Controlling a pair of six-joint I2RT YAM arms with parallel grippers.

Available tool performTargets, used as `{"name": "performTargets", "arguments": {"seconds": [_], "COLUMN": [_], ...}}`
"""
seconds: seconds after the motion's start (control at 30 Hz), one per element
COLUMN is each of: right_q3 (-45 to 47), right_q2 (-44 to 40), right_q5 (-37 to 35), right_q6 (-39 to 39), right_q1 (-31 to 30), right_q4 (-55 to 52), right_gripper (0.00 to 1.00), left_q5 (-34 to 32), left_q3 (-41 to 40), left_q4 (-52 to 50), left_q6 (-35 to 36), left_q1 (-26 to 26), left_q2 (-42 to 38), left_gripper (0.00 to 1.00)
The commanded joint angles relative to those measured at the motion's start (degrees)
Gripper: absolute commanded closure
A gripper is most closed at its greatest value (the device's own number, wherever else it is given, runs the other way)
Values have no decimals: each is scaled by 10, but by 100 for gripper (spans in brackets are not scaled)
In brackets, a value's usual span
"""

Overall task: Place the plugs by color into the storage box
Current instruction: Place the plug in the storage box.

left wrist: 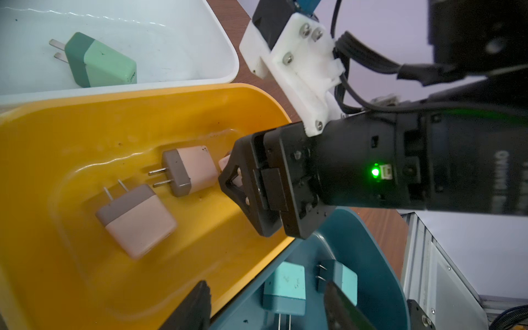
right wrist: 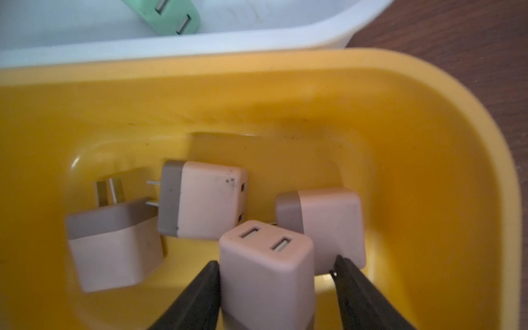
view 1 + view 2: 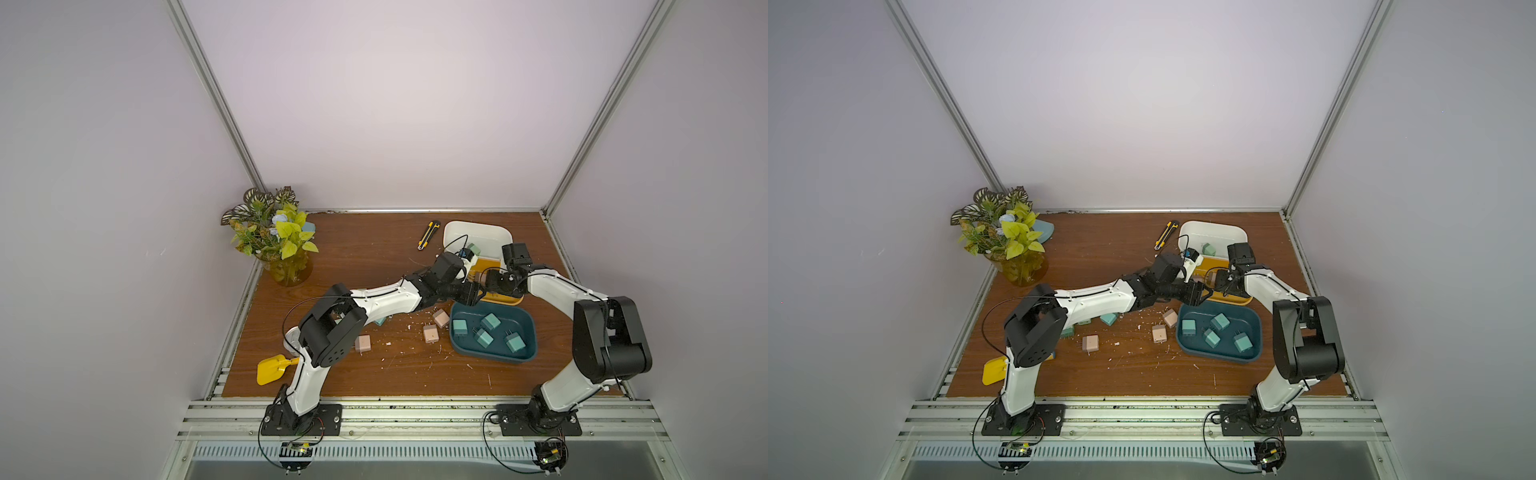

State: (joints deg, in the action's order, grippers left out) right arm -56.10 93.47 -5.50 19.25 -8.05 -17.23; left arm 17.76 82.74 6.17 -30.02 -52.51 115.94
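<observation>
Right tool point(image 2: 276, 260): inside yellow tray point(image 2: 428, 143), jaws parted on either side of pink plug point(image 2: 265, 285), socket end toward the wrist camera; one finger point(image 2: 200, 285) against plug's side, opposite finger point(image 2: 360, 291) clear of it with a visible gap; grip slack, not clamped; whether plug rests on tray floor, cannot tell. Left tool point(image 1: 265, 283): jaws moderately wide, nothing between them, nothing touched, above the adjoining rims of yellow tray and teal tray point(image 3: 523, 328). Further contents of yellow tray: three pink plugs point(image 2: 205, 200) lying close together, just beside the one between the jaws. White tray point(image 1: 185, 43): one mint plug point(image 1: 100, 63) on its side. Teal tray: four teal plugs point(image 3: 491, 321), scattered. Loose on table point(image 3: 374, 257): three pink plugs, two point(image 3: 431, 333) just beside teal tray, one point(image 3: 363, 344) near left arm; three greenish plugs point(image 3: 1108, 319) partly under that arm. Utility knife point(image 3: 428, 235) near white tray.
</observation>
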Motion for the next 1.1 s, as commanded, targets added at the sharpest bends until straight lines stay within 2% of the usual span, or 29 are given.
{"name": "performTargets", "arguments": {"seconds": [0.0, 0.23, 0.43, 0.8, 1.07], "right_q3": [3, 31, 53, 43, 62], "right_q2": [-11, -27, -44, -128, -204], "right_q5": [8, 36, 81, 77, 94], "right_q6": [2, 14, 21, 36, 50], "right_q1": [1, 1, 0, -6, -50], "right_q4": [11, 36, 60, 41, 63], "right_gripper": [31, 34, 44, 42, 42], "left_q5": [-4, -8, -7, -25, -45], "left_q3": [-5, -41, -46, -66, -108], "left_q4": [0, 17, 23, 50, 60], "left_q6": [3, -7, -11, -8, 1], "left_q1": [-4, -4, -4, -4, -1], "left_q2": [-16, -31, -28, -58, -106], "left_gripper": [35, 35, 35, 35, 35]}}
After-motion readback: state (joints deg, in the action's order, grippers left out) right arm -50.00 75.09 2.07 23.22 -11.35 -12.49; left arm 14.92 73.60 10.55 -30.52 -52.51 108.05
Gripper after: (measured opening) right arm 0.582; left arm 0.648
